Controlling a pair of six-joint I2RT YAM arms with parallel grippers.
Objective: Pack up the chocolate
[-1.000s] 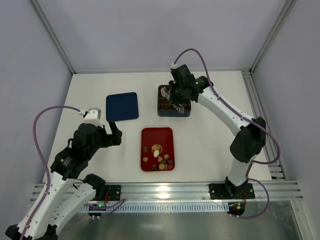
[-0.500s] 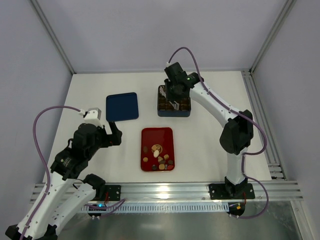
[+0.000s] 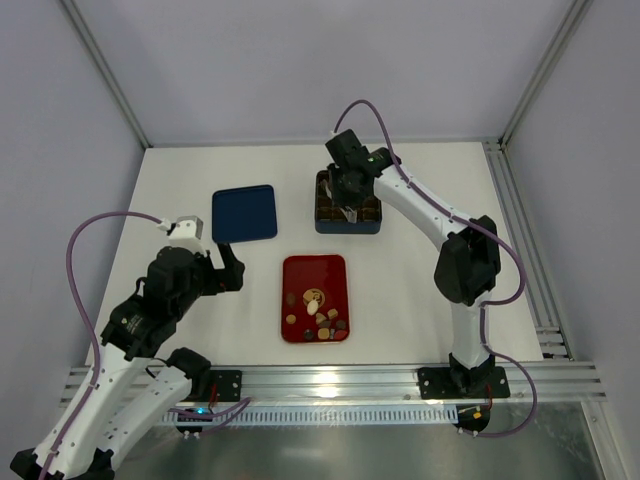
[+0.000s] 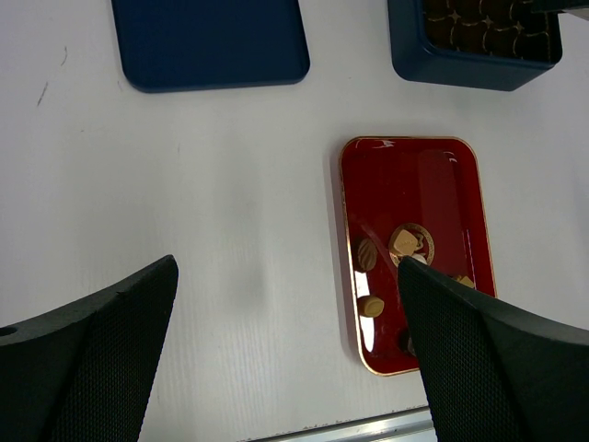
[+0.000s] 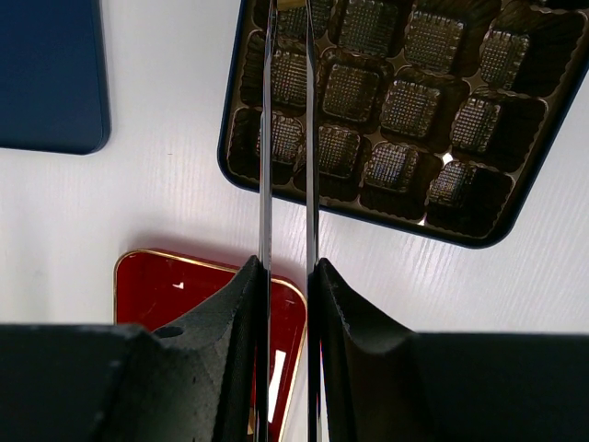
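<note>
Your chocolate: loose pieces on red tray, mid-surface. Left gripper: spread wide, empty. Right gripper: over blue box, a slim gap between its jaws; you cannot tell whether it grips anything.

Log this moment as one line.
left tool open, hovering beside red tray | right tool over compartment box, grip unclear | chocolates in red tray

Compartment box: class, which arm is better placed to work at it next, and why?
Right. The right tool hangs directly over the box, slim blades close together above the compartments. The left tool sits open, left of the red tray, well away from the box.
</note>
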